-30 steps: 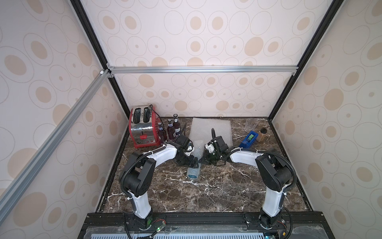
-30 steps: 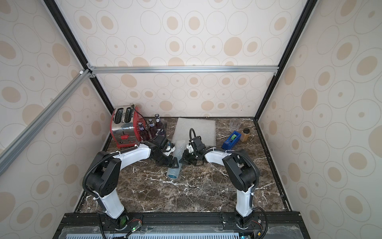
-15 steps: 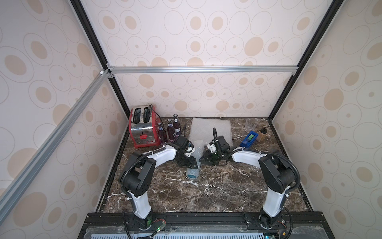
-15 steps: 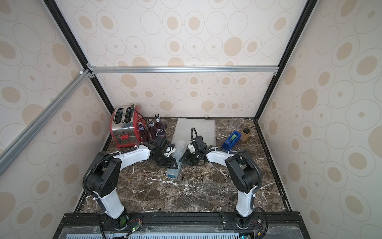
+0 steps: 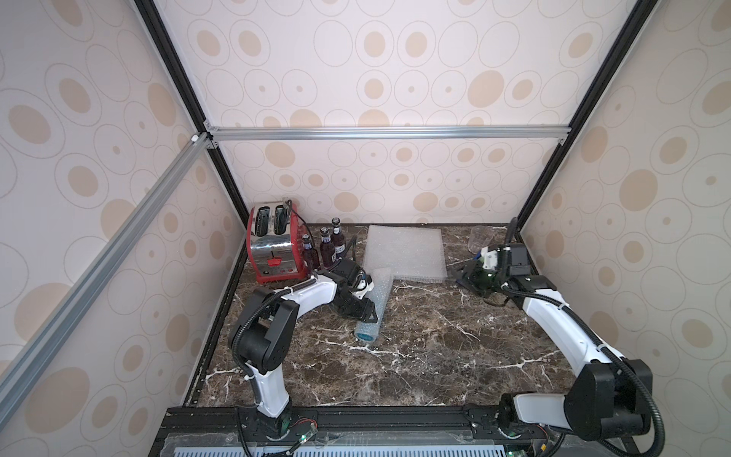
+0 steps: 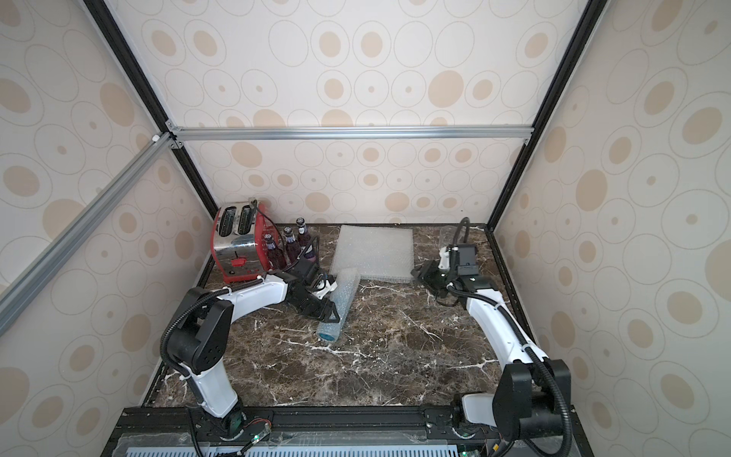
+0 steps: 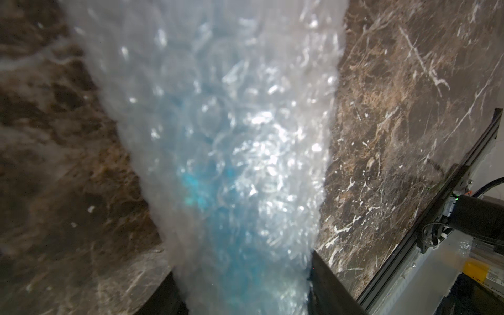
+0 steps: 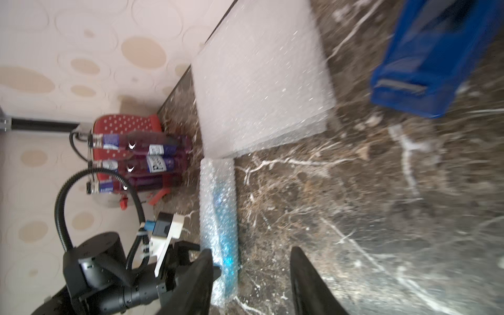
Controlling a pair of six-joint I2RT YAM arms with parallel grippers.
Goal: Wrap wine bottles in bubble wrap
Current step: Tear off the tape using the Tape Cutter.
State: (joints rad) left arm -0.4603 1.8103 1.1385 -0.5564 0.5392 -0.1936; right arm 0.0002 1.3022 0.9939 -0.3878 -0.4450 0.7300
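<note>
At the middle of the bench (image 5: pixel 435 356), the blue bottle (image 6: pixel 327 335) lies rolled inside a bubble wrap tube (image 5: pixel 381 283), clasped across its girth by the left fingers (image 7: pixel 330 291); the right fingers (image 8: pixel 308 286) are spread, empty, near the flat sheets (image 5: pixel 403 253). Pressure should be kept gentle yet steady: springy, slippery film over smooth round glass is judged prone to unrolling.

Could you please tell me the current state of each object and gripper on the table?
Wrapped blue bottle: lying on its side.
Left gripper: closed on it.
Right gripper: open, empty.
Purple bottles: upright, unwrapped.
Bubble wrap sheets: stacked flat.
Clear cup: upright.
</note>
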